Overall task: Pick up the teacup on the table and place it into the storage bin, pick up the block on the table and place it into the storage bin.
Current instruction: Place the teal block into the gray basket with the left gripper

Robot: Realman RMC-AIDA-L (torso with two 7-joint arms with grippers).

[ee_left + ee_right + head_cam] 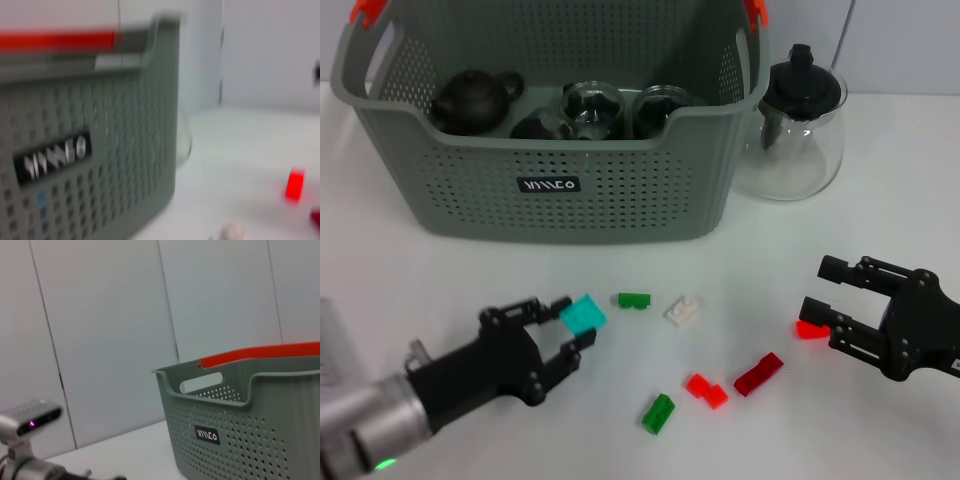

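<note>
Six small blocks lie loose on the table (440, 270) while my left gripper (572, 327) clamps a teal block (583, 315); my right gripper (825, 300) hovers open nearby. Beyond, the storage bin (560, 185) already holds teaware; blocks remain.

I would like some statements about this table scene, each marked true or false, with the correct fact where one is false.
1. The left pincer holds a teal block. True.
2. The storage bin is empty. False: a dark teapot and glass cups are inside it.
3. A glass pitcher with a black lid stands outside the bin, on the robot's right of it. True.
4. The right pincer grips a green block. False: it is open, with a red block beside its fingers.
5. A white block lies on the table. True.
</note>
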